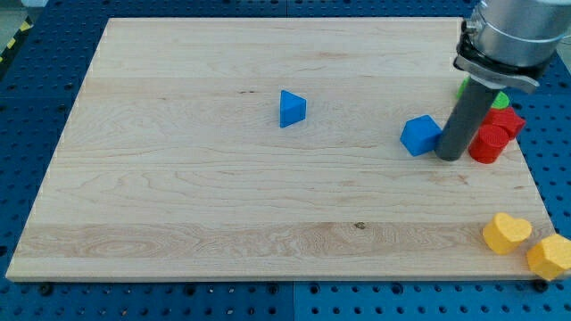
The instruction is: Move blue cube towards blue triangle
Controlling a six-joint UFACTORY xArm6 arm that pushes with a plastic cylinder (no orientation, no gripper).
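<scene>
The blue cube [420, 135] lies on the wooden board [223, 178] at the view's right. The blue triangle [291, 108] lies to its left, near the board's middle and a little higher in the view. My tip [449, 157] is the lower end of the dark rod and sits right beside the blue cube's right side, touching or nearly touching it. The rod stands between the blue cube and the red blocks.
Two red blocks [493, 135] sit just right of the rod, with a green block [486, 94] partly hidden behind it. Two yellow blocks [506, 233] [550, 257] lie at the board's bottom right corner. The board's right edge is close.
</scene>
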